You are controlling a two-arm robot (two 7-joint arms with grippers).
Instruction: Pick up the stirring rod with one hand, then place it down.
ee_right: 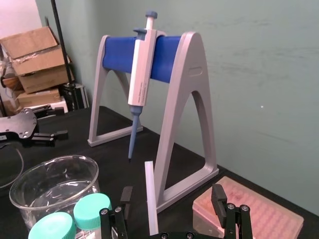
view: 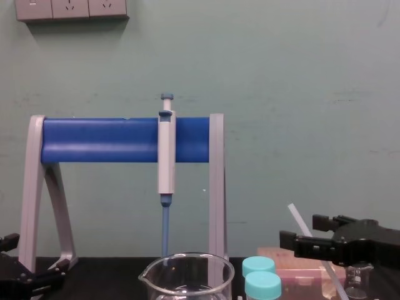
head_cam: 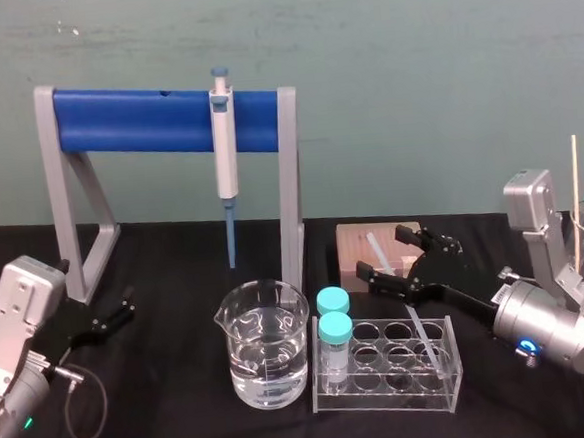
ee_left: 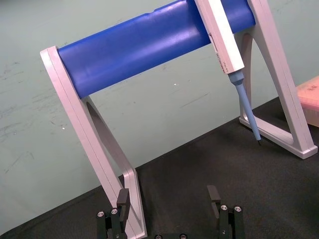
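The stirring rod (head_cam: 426, 336) isn't lying flat. It's standing in the clear plastic test tube rack (head_cam: 385, 401), which sits near the front edge of the black tabletop (head_cam: 186, 427), a bit right of centre. The rod is a thin, straight, milky see-through stick that looks smooth and slick. Its long axis is mostly upright but leaning: the bottom sits in a hole toward the rack's right end, and the top tips back and toward the robot's left, over the pinkish tip box (head_cam: 359, 244).

The right gripper (head_cam: 381, 253) is clearly the nearer one. It reaches in from the right edge at about the rod's upper half, black jointed fingers spread wide. In the right wrist view the rod (ee_right: 150, 194) stands in the gap between them, closer to one finger, and as far as I can tell it's touching neither. In the chest view the rod (view: 297, 217) shows the same slant.

My guess is the squeeze comes next, straight across the rod, then a lift along the lean so it doesn't lever the rack or knock the two teal-capped tubes (head_cam: 335, 328). Being thin and slick, it could easily pivot in the grip.

The left gripper (head_cam: 126, 305) is parked near the left edge by the foot of the grey pipette stand (head_cam: 291, 209), fingers apart and holding nothing.
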